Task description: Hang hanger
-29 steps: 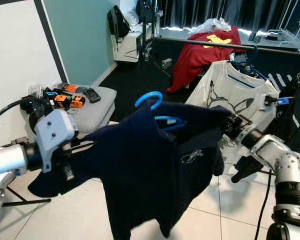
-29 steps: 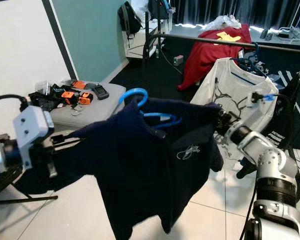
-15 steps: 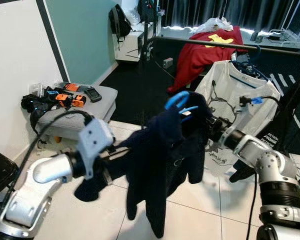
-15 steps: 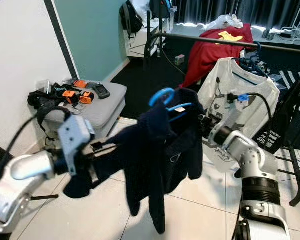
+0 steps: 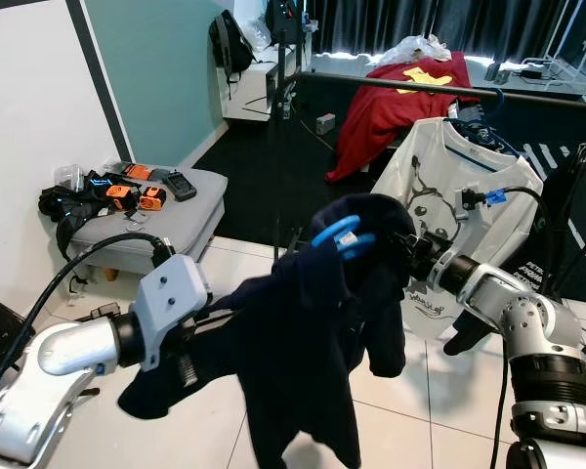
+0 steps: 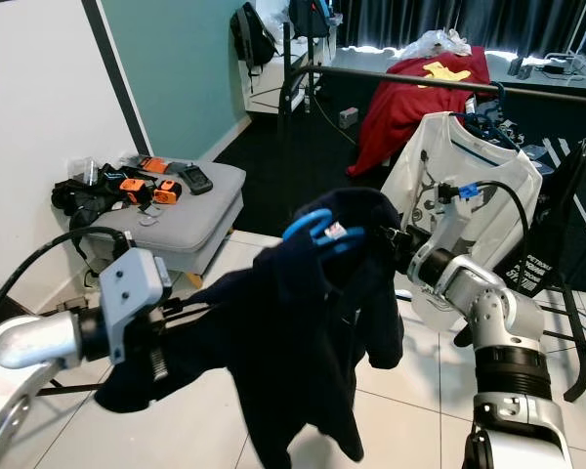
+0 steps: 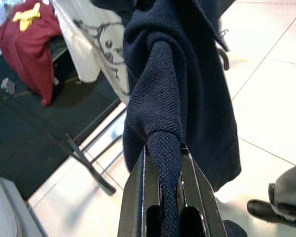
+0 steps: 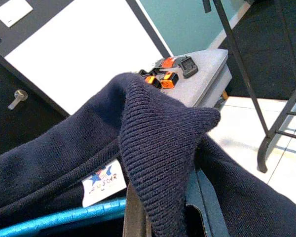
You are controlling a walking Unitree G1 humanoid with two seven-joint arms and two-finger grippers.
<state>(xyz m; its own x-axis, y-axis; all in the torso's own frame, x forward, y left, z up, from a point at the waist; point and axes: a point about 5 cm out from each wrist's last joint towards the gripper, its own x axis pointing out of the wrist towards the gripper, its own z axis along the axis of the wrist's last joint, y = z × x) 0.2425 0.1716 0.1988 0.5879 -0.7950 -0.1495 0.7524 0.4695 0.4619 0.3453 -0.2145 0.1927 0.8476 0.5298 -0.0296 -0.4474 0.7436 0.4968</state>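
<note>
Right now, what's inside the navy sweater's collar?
A blue hanger pokes out of the navy sweater, with a white label beside it. The hanger's shoulders are covered by fabric.

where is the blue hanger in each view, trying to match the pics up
Left eye view: blue hanger pokes out of the navy sweater at centre, just ahead of the right gripper.
Right eye view: near centre, slightly higher.
Left wrist view: no blue to be made out; sweater cloth between the fingers.
Right wrist view: blue bar at the bottom left.
Shared landmark: white label at the collar.
</note>
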